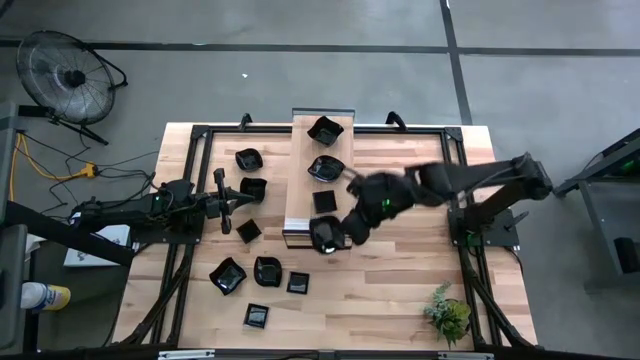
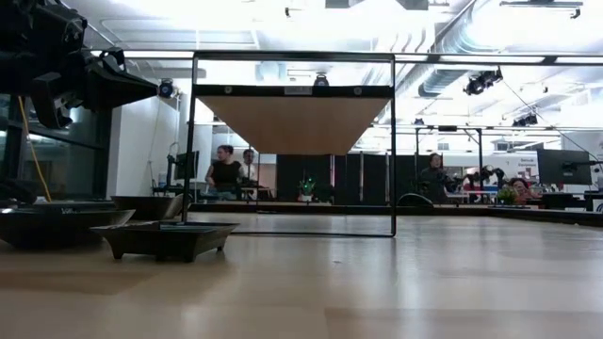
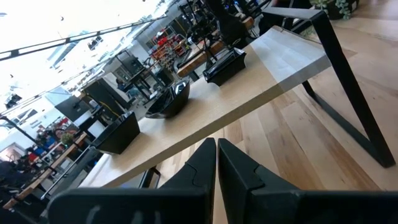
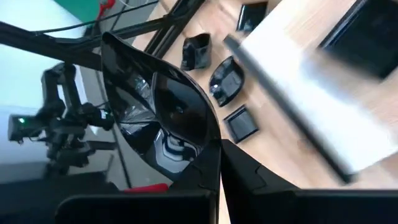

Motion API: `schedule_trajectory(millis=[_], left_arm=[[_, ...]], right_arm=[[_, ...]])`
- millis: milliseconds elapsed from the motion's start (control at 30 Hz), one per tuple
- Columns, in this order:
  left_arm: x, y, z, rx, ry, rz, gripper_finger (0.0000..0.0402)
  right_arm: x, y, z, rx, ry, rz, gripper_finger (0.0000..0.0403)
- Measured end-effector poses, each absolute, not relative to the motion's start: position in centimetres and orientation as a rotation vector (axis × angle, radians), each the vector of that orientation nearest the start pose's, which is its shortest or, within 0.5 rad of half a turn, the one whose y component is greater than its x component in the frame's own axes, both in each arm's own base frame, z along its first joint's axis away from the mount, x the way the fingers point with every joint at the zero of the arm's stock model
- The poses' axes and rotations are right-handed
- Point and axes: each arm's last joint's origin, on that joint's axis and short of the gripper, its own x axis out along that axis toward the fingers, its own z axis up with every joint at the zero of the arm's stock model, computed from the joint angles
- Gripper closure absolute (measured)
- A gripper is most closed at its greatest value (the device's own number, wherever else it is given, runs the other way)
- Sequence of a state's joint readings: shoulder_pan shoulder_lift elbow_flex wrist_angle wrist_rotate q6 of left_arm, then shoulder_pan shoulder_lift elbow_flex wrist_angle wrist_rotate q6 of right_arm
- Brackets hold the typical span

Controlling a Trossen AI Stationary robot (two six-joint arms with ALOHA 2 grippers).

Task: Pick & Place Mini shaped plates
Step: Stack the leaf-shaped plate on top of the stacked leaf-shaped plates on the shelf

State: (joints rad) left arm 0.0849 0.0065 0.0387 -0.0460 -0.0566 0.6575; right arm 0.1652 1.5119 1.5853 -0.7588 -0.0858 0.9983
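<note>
Several glossy black mini shaped plates lie flat on the table left of a raised wooden board (image 1: 322, 150), among them one (image 1: 248, 158), another (image 1: 227, 275) and a third (image 1: 257, 316). Three more sit on the board, such as one (image 1: 325, 128). My right gripper (image 1: 340, 232) (image 4: 219, 158) is at the board's near end, shut on a black plate (image 1: 322, 236) (image 4: 155, 109). My left gripper (image 1: 236, 205) (image 3: 216, 158) waits shut above the table left of the board, touching nothing. My right gripper pinches the plate by its rim (image 4: 210, 142) between the two fingers, coming slanting from the table's right side. The plate is tilted up on edge in the hold, its hollow facing the wrist camera. Whether it touches the board's near end I cannot tell.
The board stands on a thin black frame (image 2: 393, 141) above the table. A small green plant (image 1: 447, 312) sits at the near right corner. Three plates (image 2: 165, 240) (image 2: 57, 226) show low at the left. People sit in the room beyond. Bare wood lies right of the board.
</note>
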Motion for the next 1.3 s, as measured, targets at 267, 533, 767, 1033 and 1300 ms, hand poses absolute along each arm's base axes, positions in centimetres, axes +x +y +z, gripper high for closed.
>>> schedule_trajectory(millis=[267,533,767,1033,1300], left_arm=[[9.5,1.0,17.2,0.656,0.060,0.132,0.0389],[9.5,1.0,17.2,0.656,0.060,0.132,0.0389],[9.5,1.0,17.2,0.656,0.060,0.132,0.0389],[9.5,1.0,17.2,0.656,0.060,0.132,0.0389],[9.5,1.0,17.2,0.656,0.059,0.132,0.0389]], right_arm=[[30.0,-0.1,40.7,0.757,0.785,-0.111,0.0403],[29.1,-5.5,40.8,0.647,0.783,-0.037,0.0403],[27.8,-10.1,40.8,0.525,0.737,-0.055,0.0403],[27.7,-13.6,39.6,0.389,0.752,-0.077,0.0403],[29.5,-16.7,36.8,0.511,0.785,-0.094,0.0403]])
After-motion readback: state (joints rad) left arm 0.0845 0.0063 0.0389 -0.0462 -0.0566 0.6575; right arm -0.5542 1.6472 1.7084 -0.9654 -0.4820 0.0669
